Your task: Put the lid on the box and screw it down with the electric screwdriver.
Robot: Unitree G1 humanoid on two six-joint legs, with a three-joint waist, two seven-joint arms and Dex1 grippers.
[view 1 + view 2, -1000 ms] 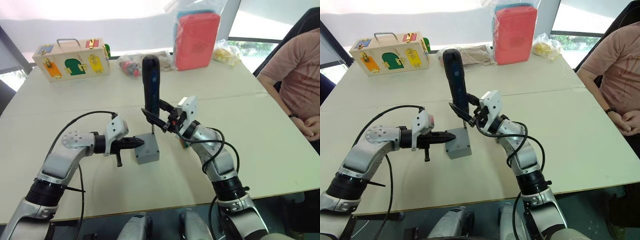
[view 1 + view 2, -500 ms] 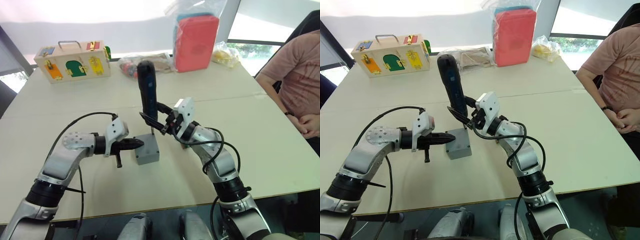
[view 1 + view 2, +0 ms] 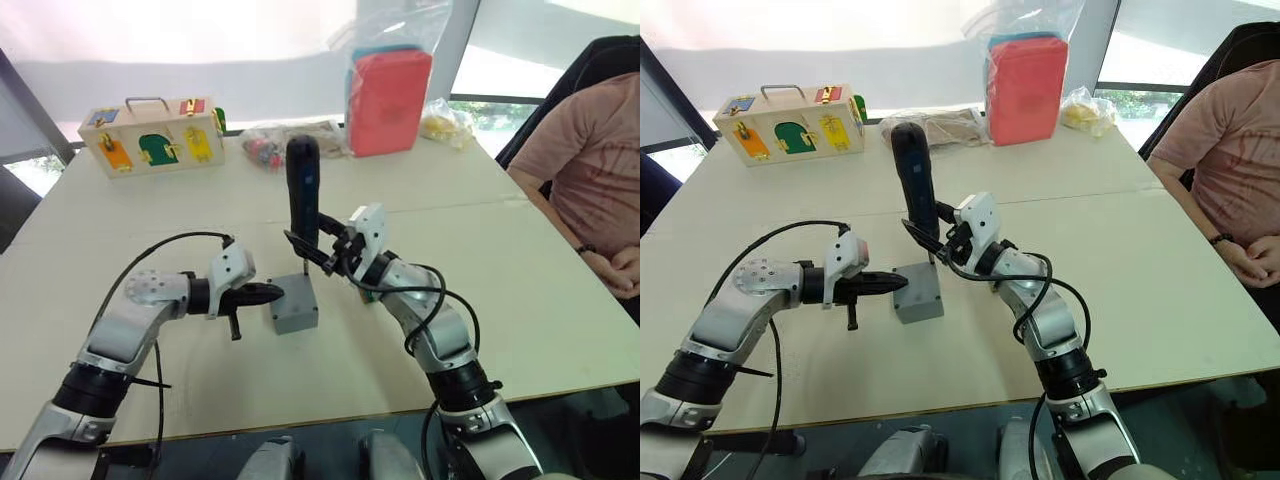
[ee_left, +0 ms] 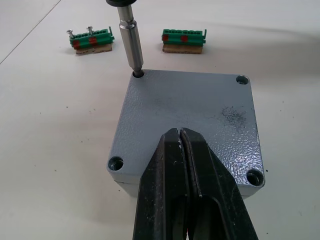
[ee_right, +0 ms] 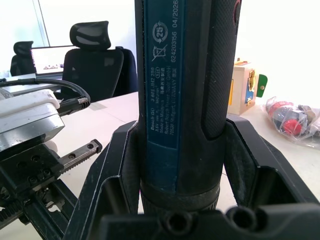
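Observation:
The grey lid (image 4: 190,112) lies flat on the grey box (image 3: 296,318), corners matching. My left gripper (image 4: 180,137) is shut, and its tips rest near the lid's middle. The dark blue electric screwdriver (image 3: 303,190) stands almost upright over the box. Its metal bit (image 4: 131,47) sits in one corner screw hole of the lid. My right gripper (image 3: 322,250) is shut on the screwdriver's lower body, a black finger (image 5: 117,165) on each side of it.
Two green connector pieces (image 4: 90,40) (image 4: 183,39) lie on the table just past the box. A wooden box with coloured latches (image 3: 152,135), plastic bags (image 3: 265,140) and a red pack (image 3: 390,85) stand at the far edge. A person (image 3: 585,160) sits at the right.
The head camera has shifted. The screwdriver's top leaned slightly left half a second ago and now stands near upright again. Both grippers keep their places.

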